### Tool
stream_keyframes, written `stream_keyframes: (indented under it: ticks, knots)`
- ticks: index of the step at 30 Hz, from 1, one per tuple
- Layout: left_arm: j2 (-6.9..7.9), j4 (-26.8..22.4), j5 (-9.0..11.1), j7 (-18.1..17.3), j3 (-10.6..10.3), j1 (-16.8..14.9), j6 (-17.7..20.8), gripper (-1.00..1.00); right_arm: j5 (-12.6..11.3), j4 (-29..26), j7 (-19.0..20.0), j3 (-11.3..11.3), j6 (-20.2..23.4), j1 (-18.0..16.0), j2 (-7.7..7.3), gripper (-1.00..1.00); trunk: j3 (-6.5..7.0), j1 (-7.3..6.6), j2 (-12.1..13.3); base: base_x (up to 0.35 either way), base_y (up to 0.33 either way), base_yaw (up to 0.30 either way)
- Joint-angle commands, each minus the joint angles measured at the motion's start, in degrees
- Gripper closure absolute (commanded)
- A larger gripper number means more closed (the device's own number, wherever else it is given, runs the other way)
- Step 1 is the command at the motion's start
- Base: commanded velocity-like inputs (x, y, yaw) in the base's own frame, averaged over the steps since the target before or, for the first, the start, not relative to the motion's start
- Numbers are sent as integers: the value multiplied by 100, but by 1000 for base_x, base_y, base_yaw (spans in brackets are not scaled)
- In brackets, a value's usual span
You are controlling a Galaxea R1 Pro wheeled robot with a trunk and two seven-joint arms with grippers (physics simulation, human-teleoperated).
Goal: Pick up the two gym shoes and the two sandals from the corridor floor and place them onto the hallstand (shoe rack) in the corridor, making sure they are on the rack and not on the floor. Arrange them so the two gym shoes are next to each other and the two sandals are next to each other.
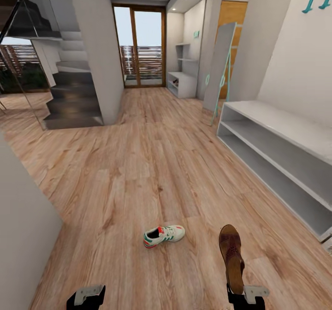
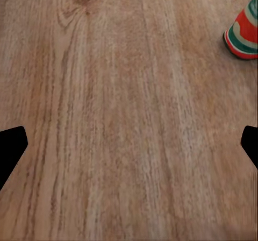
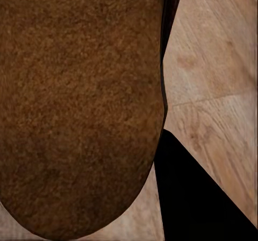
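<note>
From the head camera I see the corridor floor (image 1: 138, 171) running ahead to a glazed door at 12 o'clock. 1 gym shoe (image 1: 163, 235) lies on its sole on the planks at about 6 o'clock, low in the view, with its heel toward 8 o'clock and its toe toward 2 o'clock. In the left wrist camera the red, green and white heel of that gym shoe (image 2: 244, 34) shows on the floor (image 2: 123, 117), well apart from the left claw (image 2: 129, 144).

I read the left claw (image 1: 86, 297) as wide open: its 2 dark fingertips (image 2: 12, 144) sit at opposite edges of the wrist picture with bare planks between them, and it has hold of nothing.

1 sandal (image 1: 231, 255) is at 5 o'clock, raised above the planks, its brown footbed facing up and its length pointing toward 12 o'clock. Its near end sits in the right claw (image 1: 244, 296). In the right wrist camera the brown sandal (image 3: 80, 106) lies close against the lens beside 1 dark finger (image 3: 188, 198). I read the right claw as closed on the sandal.

The shoe rack (image 1: 182, 83) stands far down the corridor at 1 o'clock, against the right wall beside the glazed door, with 2 wall shelves above it. A low grey 2-tier bench (image 1: 281, 153) runs along the right wall at 3 o'clock, and a staircase (image 1: 74, 98) rises at 10 o'clock
</note>
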Motion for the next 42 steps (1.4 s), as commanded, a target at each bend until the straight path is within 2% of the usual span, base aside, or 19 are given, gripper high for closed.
stream_keyframes:
  ticks: [1,11,21,31,42]
  knots:
    - [-1,3,-27,-45,50,-2,-16,-100,17,6,-1,-32,-16,-5,2,100,-2,-1,-2,1,0,-257]
    - [1,3,-23,-45,47,-2,-16,-100,9,5,-4,-34,-16,-5,9,100,12,-1,-2,7,5,-220]
    - [-10,3,-58,-45,36,-2,-16,-100,6,-2,-4,-40,-20,-5,4,100,12,-1,-2,235,173,-7]
    - [-10,1,-67,-45,34,-2,-16,-100,6,-18,5,-40,-24,-5,2,100,12,-1,-2,277,6,0]
    - [-8,-5,-62,-45,38,-2,-16,-100,0,-20,5,-40,-25,-5,2,100,45,-1,-2,57,0,-108]
